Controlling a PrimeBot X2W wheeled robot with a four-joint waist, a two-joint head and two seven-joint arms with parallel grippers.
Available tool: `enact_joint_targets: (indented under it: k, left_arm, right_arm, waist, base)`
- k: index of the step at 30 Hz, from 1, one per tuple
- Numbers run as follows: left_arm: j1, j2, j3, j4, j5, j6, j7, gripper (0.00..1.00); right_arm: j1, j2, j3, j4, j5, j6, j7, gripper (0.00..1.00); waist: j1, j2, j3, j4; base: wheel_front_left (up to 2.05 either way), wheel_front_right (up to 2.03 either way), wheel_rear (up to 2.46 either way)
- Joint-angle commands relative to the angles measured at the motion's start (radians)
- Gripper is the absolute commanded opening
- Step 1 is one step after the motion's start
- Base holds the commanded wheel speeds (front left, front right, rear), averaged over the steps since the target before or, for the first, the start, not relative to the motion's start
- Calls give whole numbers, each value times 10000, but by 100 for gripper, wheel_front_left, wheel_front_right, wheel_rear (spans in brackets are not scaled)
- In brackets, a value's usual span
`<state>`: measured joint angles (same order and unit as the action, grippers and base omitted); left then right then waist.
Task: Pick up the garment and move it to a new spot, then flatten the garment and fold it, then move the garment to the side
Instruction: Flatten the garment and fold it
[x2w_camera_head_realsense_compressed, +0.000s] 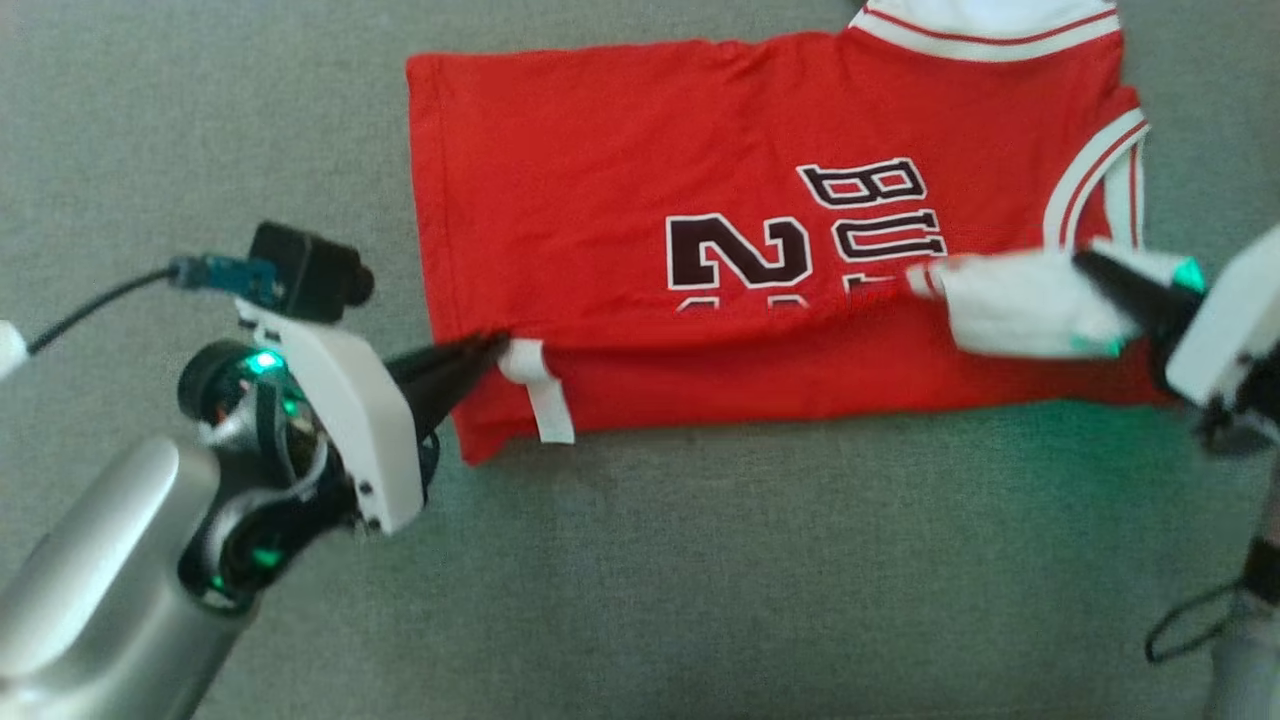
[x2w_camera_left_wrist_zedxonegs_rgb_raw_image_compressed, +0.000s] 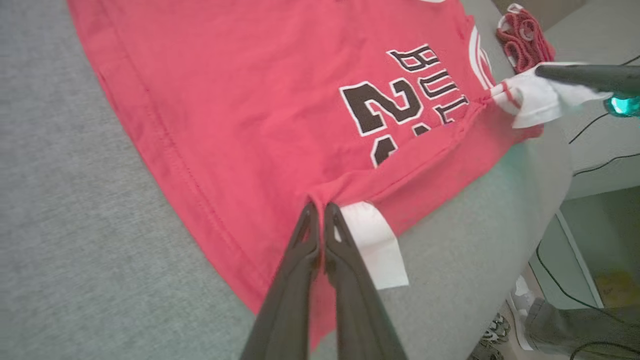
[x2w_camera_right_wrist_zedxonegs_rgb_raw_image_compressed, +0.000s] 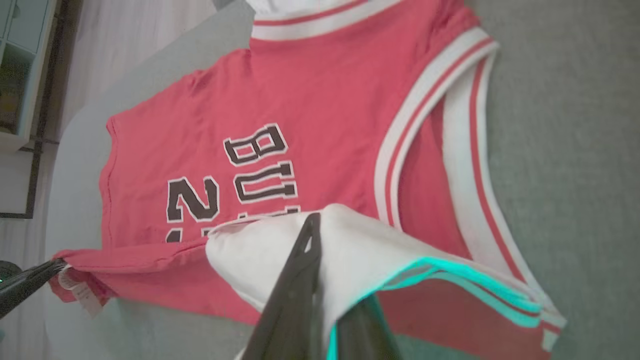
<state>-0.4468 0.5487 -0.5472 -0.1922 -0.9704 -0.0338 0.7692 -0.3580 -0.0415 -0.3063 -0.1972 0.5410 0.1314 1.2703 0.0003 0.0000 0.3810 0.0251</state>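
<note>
While the red garment lies spread on the gray bench, its long way runs from 9 o'clock to 3 o'clock in the head view, with the bottom hem at 9 and the arm holes at 3. The left claw is closed tight on the near edge at the hem end, right beside a small white tag. The right claw is closed on a white bit of the garment at the arm-hole end. So each arm holds the end that is nearer to it, and the two claws sit well apart along one long edge. A strip of red cloth is already turned over between them, and it hides the bottom of the black number and letters. From both claws, the rest of the garment lies toward 12 o'clock. This looks like the folding step, with the first long fold partly made. The next move likely calls for both claws to carry the edge toward 12 o'clock together. If one claw goes ahead of the other, the fold could come out crooked instead of running straight from 9 to 3.
</note>
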Motion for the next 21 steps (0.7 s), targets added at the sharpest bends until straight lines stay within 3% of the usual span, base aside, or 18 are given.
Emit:
enact_joint_targets:
  k: [1,2,5,10,15,21]
  left_arm:
    - [-559,190,545,104,48,89,83,78]
    - [-669,157,512,315,89,83,110,100]
    - [-654,43,542,656,51,74,-46,100]
    - [290,175,1229,140,12,314,-1170,100]
    - [1734,257,1647,-961,291,744,-2296,100]
    - [2705,-65,1267,-1133,788,960,-3014,100]
  right_arm:
    - [-543,-87,306,-197,-140,-7,-124,100]
    - [-731,-87,422,-139,-256,-7,-261,100]
    - [-938,-87,674,-63,-232,-7,-715,100]
    - [-79,-140,1125,-1094,-591,-7,-1348,100]
    - [1438,-872,1114,-1781,-993,-7,-1863,100]
    - [2289,-1707,1076,-1349,-1553,-7,-2909,100]
  waist:
    - [-3,0,166,16]
    - [-3,0,202,16]
    - [-3,0,193,-56]
    - [-3,0,-34,-321]
    - [-3,0,-87,-435]
    - [-3,0,180,-326]
  base:
    - [0,0,0]
    - [0,0,0]
    - [0,0,0]
    - [0,0,0]
    - [0,0,0]
    - [0,0,0]
